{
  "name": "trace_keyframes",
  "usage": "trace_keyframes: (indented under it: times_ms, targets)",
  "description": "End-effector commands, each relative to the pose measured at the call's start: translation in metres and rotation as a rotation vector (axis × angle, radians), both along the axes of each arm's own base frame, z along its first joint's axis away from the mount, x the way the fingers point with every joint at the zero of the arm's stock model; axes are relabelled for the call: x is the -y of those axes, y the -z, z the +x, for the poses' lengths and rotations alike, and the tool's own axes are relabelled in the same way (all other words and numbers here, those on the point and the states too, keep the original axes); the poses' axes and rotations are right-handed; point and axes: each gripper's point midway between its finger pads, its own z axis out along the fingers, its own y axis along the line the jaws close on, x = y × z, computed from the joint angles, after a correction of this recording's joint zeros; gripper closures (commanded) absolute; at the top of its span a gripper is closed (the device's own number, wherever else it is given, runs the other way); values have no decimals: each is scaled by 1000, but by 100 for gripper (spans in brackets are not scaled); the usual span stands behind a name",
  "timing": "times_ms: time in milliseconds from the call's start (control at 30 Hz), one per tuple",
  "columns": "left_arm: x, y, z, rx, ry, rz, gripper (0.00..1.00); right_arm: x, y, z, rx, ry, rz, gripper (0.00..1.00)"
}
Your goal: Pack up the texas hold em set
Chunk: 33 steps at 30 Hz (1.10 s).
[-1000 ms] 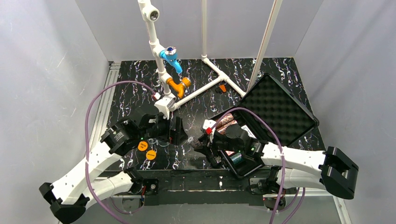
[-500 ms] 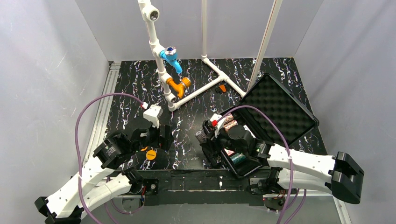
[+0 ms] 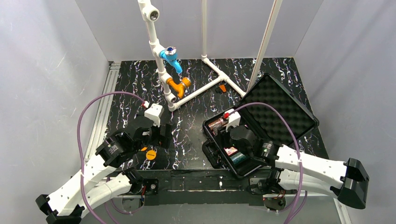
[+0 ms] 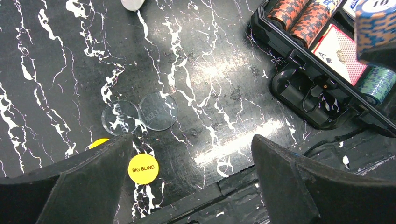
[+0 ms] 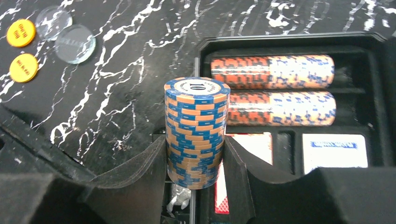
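black hard-plastic case point(image 3: 211, 156) sits open at near right of the table, lid's bumpy foam point(image 3: 280, 107) leaning back to far right. inside: two red-brown chip rolls point(image 5: 271, 72) lying side by side, flat card decks point(image 5: 334, 150) nearer. right gripper point(image 5: 196, 161) partly closed, clamping an upright blue/orange chip stack point(image 5: 196, 121) over the case's left edge. left gripper point(image 4: 191, 163) spread wide, empty, hovering by round orange discs point(image 5: 21, 32) and clear discs point(image 4: 158, 111). table point(image 3: 135, 79) glossy black w/ white veins; walls point(image 3: 46, 70) matte grey; white pipe frame point(image 3: 161, 70) at far side.
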Motion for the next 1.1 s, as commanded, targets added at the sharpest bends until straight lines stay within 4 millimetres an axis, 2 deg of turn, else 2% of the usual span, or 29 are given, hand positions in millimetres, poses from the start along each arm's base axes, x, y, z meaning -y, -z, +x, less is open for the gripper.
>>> trace_keyframes:
  times_ms: [0,167,400,500,833,1067]
  targets:
    - [-4,-2,3,22,-6,25,2,15,-56,19,72,186,143,99]
    - [-4,-2,2,20,-3,26,2,47,-64,23,70,342,162,99]
    - [-4,-3,2,20,-1,26,2,98,-59,23,52,577,144,99]
    - [-4,-1,2,17,-3,31,2,111,-59,22,49,638,167,99]
    - [-1,5,4,-9,5,58,2,146,-62,20,46,832,209,99]
    - [-2,5,5,-10,2,62,2,143,-58,23,49,855,187,99]
